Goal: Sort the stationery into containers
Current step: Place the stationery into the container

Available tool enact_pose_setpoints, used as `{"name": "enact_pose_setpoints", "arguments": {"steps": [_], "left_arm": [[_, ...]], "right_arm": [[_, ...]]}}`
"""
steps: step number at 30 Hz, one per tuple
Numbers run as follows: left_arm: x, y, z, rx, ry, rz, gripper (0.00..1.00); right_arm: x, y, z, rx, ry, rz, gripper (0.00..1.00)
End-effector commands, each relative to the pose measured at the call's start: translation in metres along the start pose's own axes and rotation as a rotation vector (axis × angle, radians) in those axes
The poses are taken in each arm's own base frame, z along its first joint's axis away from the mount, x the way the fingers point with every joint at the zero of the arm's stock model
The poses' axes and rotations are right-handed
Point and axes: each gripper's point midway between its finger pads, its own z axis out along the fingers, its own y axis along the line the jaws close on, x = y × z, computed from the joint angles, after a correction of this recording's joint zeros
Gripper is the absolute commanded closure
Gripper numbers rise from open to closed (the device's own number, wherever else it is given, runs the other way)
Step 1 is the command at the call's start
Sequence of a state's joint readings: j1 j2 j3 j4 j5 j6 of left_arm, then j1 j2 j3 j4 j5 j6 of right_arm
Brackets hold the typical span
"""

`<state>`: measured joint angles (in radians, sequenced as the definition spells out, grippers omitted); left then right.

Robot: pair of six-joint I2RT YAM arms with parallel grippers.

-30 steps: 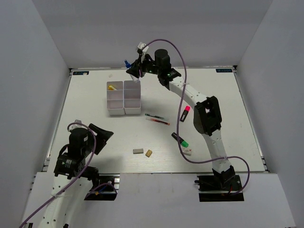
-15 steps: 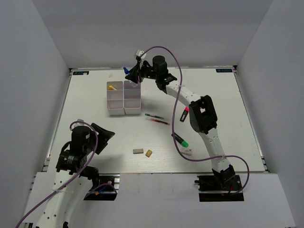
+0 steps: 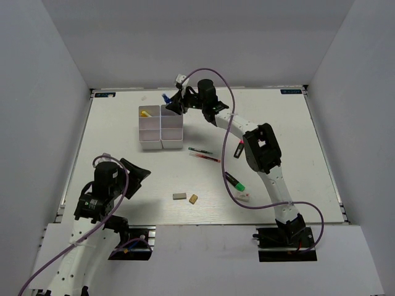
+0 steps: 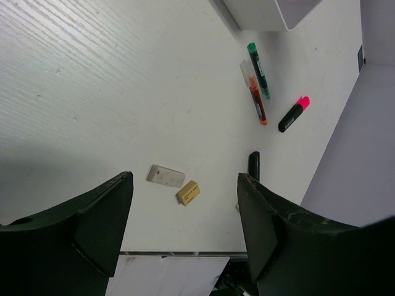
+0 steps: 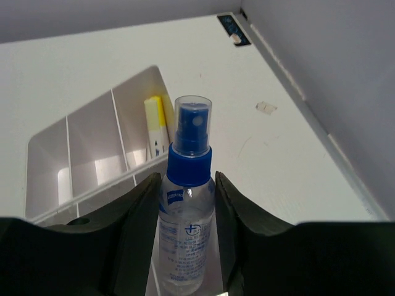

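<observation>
My right gripper (image 3: pixel 174 103) is shut on the blue-capped glue bottle (image 3: pixel 165 97), holding it upright over the far edge of the white organiser (image 3: pixel 150 139). In the right wrist view the bottle (image 5: pixel 188 209) sits between my fingers (image 5: pixel 139 234), with the organiser (image 5: pixel 80 142) and a yellow-tipped white marker (image 5: pixel 155 123) behind it. My left gripper (image 3: pixel 139 172) is open and empty above the table's near left. Its wrist view shows a grey eraser (image 4: pixel 165 176), a tan eraser (image 4: pixel 187 192), thin pens (image 4: pixel 256 98) and a pink-capped highlighter (image 4: pixel 292 115).
Thin pens (image 3: pixel 203 154) lie right of the organiser. A pink-capped highlighter (image 3: pixel 239 148), a green-capped highlighter (image 3: pixel 234 181) and a white eraser (image 3: pixel 244 197) lie near the right arm. A grey eraser (image 3: pixel 179 197) and a tan eraser (image 3: pixel 194 198) lie near the front edge.
My right gripper has brought the bottle down and nearer, towards the organiser's far edge. The left arm has shifted slightly, still open.
</observation>
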<state>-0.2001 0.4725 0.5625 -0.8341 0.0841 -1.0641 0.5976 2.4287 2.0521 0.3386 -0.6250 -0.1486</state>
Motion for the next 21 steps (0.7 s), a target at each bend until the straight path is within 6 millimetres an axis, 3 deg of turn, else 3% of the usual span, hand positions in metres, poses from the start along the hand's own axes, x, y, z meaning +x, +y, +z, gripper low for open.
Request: {"name": "enact_pose_setpoints", "arguments": {"steps": [1, 3, 6, 10, 13, 14, 16, 18, 19, 21], "left_arm": [[0.004, -0.001, 0.006, 0.016, 0.022, 0.009, 0.22], [0.004, -0.005, 0.008, 0.039, 0.023, 0.011, 0.22], [0.005, -0.008, 0.009, 0.057, 0.025, 0.013, 0.22], [0.006, -0.007, 0.014, 0.054, 0.037, 0.012, 0.22], [0.005, -0.013, 0.016, 0.085, 0.03, 0.016, 0.22], [0.006, -0.015, 0.017, 0.092, 0.04, 0.016, 0.21], [0.005, -0.019, 0.018, 0.116, 0.037, 0.019, 0.21], [0.01, -0.019, 0.022, 0.134, 0.059, 0.021, 0.21], [0.008, -0.025, 0.021, 0.161, 0.055, 0.025, 0.21], [0.02, -0.017, 0.028, 0.164, 0.099, 0.014, 0.21]], "right_arm": [[-0.046, 0.006, -0.008, -0.017, -0.078, -0.112, 0.56], [-0.039, 0.014, -0.01, -0.033, -0.067, -0.109, 0.54], [-0.049, 0.018, -0.016, -0.035, -0.077, -0.114, 0.53], [-0.072, 0.017, -0.026, -0.02, -0.102, -0.13, 0.41], [-0.09, 0.019, -0.033, -0.014, -0.123, -0.146, 0.41], [-0.105, 0.022, -0.038, -0.012, -0.138, -0.156, 0.4], [-0.109, 0.019, -0.042, 0.012, -0.137, -0.146, 0.4], [-0.131, 0.021, -0.054, 0.035, -0.156, -0.127, 0.4], [-0.132, 0.01, -0.059, 0.094, -0.15, -0.112, 0.43], [-0.138, 0.005, -0.073, 0.141, -0.111, -0.015, 0.6]]}}
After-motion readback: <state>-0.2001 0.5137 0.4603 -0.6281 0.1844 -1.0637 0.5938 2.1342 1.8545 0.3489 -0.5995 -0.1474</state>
